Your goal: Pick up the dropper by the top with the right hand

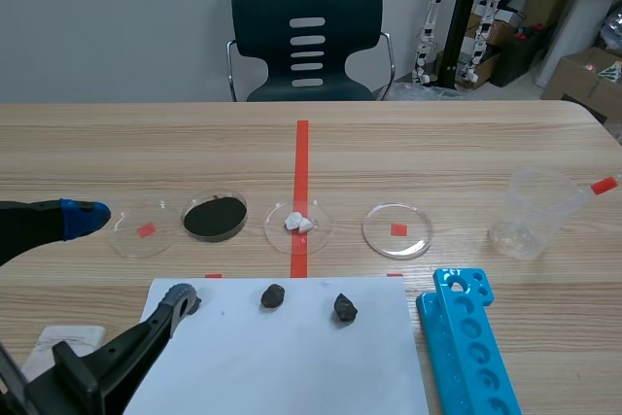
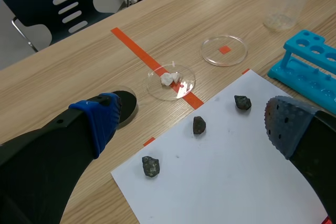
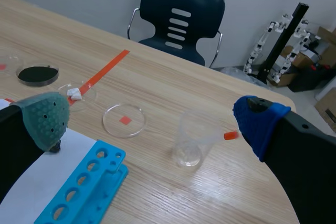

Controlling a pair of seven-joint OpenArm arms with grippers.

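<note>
We find the dropper (image 1: pixel 603 185) standing slanted in a clear plastic beaker (image 1: pixel 526 218) at the table's right side. Its translucent stem leans on the rim. Its orange-red top (image 3: pixel 230 135) sticks out past the rim on the side away from the red tape line (image 1: pixel 300 182). The beaker is thin-walled, round and slightly tapered.

The right gripper (image 3: pixel 152 121) hangs above the table with its fingers spread wide, holding nothing. In its wrist view the beaker lies ahead of it, between the grey-green dotted pad (image 3: pixel 46 120) and the blue pad (image 3: pixel 258 124). The left gripper (image 2: pixel 191 119) is also spread wide and holds nothing. It hangs over a white paper sheet (image 2: pixel 231 182).

Three dark, rough, irregular stones (image 2: pixel 199 125) lie apart on the sheet. Beyond it, four shallow round clear dishes stand in a row:
- one bare dish near the left gripper (image 1: pixel 146 230);
- one filled with black powder (image 1: pixel 215 217);
- one on the tape line holding white lumps (image 1: pixel 298 223);
- one bare dish (image 1: pixel 397 230), the nearest to the beaker.

A glossy blue plastic tube rack (image 1: pixel 463 342) with round holes lies just beside the sheet and near the beaker. The wooden table (image 1: pixel 437 143) shows a pale lengthwise grain. A dark moulded chair (image 1: pixel 307 36) with slots in its back stands behind it.
</note>
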